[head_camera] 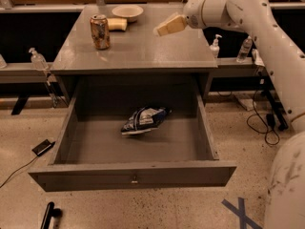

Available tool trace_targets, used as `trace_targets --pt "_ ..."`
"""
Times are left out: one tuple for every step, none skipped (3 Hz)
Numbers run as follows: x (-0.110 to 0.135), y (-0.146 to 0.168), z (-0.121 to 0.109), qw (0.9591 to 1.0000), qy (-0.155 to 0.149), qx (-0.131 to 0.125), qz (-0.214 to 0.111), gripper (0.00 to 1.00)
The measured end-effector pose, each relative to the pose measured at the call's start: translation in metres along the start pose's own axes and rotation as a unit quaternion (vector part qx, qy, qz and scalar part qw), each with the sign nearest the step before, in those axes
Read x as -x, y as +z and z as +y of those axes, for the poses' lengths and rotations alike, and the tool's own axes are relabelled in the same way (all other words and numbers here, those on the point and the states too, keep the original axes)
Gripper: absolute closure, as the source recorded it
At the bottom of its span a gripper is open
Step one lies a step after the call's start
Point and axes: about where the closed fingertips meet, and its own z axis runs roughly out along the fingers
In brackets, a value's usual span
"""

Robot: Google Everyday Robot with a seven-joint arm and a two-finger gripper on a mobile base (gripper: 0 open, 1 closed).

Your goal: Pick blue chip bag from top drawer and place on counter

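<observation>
While the gripper hangs over the right back part of the counter, it carries nothing, and it is spread fully open. It sits at the end of the white arm, which comes in from the right side of the picture, and it stays above the grey top without touching it.

Well below the gripper and nearer to the camera, the blue chip bag lies inside the top drawer. This drawer is pulled fully out. The bag rests on the drawer floor, close to the back, a little crumpled, with white print turned upward, and apart from the side walls.

On the counter, beyond the gripper on the side away from the arm, a brownish can stands upright. Just behind the can are a pale yellow object and a shallow bowl; these two seem to touch. All three are well apart from the gripper.
</observation>
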Motion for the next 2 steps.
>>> trace_targets --pt "-0.002 0.005 0.001 0.9999 0.007 0.013 -0.006 0.00" --pt "0.004 -0.047 0.012 0.9988 -0.046 0.018 -0.007 0.00"
